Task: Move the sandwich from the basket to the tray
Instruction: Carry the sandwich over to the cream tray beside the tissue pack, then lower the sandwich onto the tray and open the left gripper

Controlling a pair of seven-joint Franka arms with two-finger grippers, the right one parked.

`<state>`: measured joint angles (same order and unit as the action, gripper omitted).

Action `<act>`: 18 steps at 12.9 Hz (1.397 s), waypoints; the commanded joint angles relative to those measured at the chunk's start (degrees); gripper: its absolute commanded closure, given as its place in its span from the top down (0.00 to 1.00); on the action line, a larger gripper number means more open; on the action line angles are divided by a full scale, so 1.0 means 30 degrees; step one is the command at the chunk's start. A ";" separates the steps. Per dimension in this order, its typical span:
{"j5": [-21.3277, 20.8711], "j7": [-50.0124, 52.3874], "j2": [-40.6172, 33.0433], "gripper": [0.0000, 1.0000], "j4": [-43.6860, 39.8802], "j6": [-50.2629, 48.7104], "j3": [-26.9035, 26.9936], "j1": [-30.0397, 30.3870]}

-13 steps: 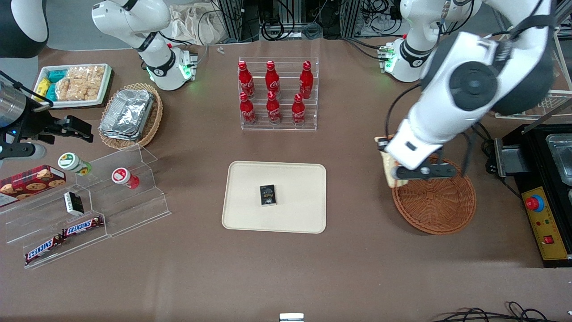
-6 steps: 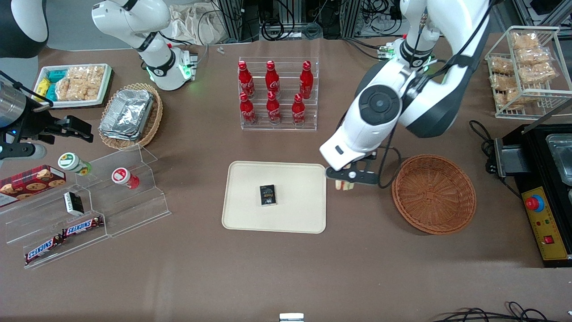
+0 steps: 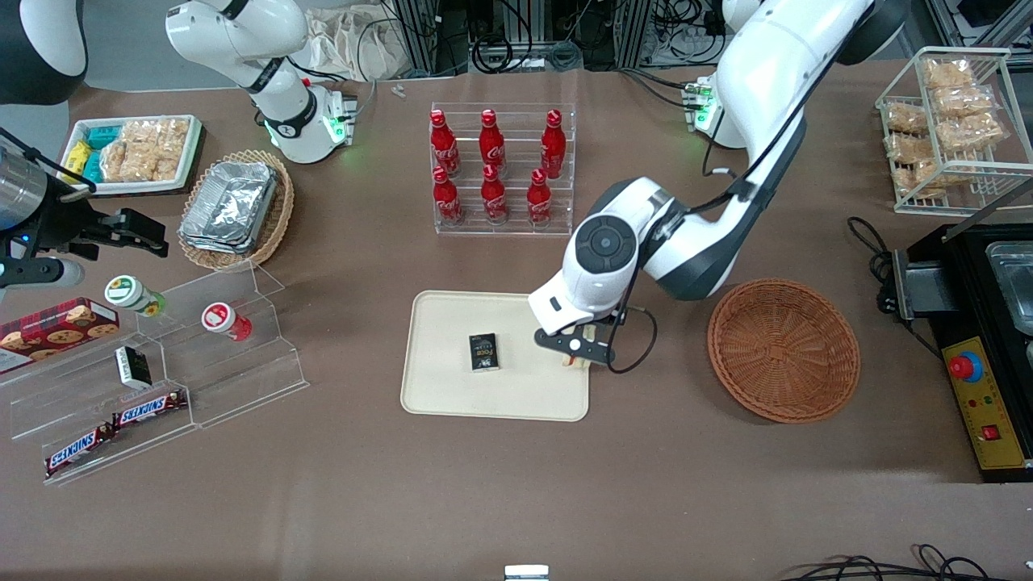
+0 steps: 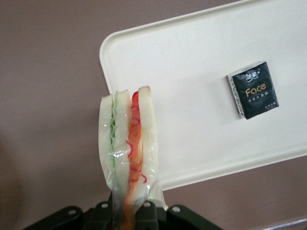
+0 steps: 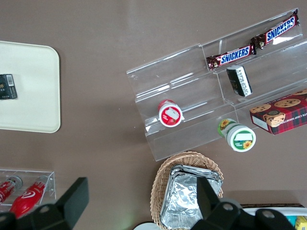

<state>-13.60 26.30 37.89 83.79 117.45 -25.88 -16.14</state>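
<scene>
Cream-beige tray [image 3: 452,395] lies mid-bench, with the gripper [image 3: 578,357] poised over its rim on the side toward the wicker basket [image 3: 783,351], which now stands empty toward the working arm's end of the bench. The jaws are clamped on the sandwich [image 4: 128,148], held edge-up in clear wrap, green and red filling showing between the bread slices. In the wrist view the sandwich hangs right over the tray's side edge rather than well inside it. A small black packet [image 3: 483,352] rests on the tray, apart from the gripper. Likely risk: released here, the wedge could land across the low rim and tip onto the bench; the thin grip on soft bread and slippery wrap could also let it slide or twist during lowering.
</scene>
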 commanded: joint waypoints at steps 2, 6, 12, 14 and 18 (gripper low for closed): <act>-0.0534 -0.0097 0.1633 0.00 -0.0361 0.2152 0.0015 -0.0475; -0.0506 0.0051 0.2690 0.00 -0.0478 0.2772 0.0571 -0.1006; -0.0535 0.2736 0.2810 1.00 -0.0449 0.2832 0.0630 -0.1006; -0.0477 0.3652 0.2518 1.00 -0.0449 0.2482 0.0630 -0.0890; -0.0242 0.2896 0.0472 1.00 -0.0478 -0.0674 0.0543 -0.0189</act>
<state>-14.02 35.41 43.99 81.74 120.62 -24.25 -17.92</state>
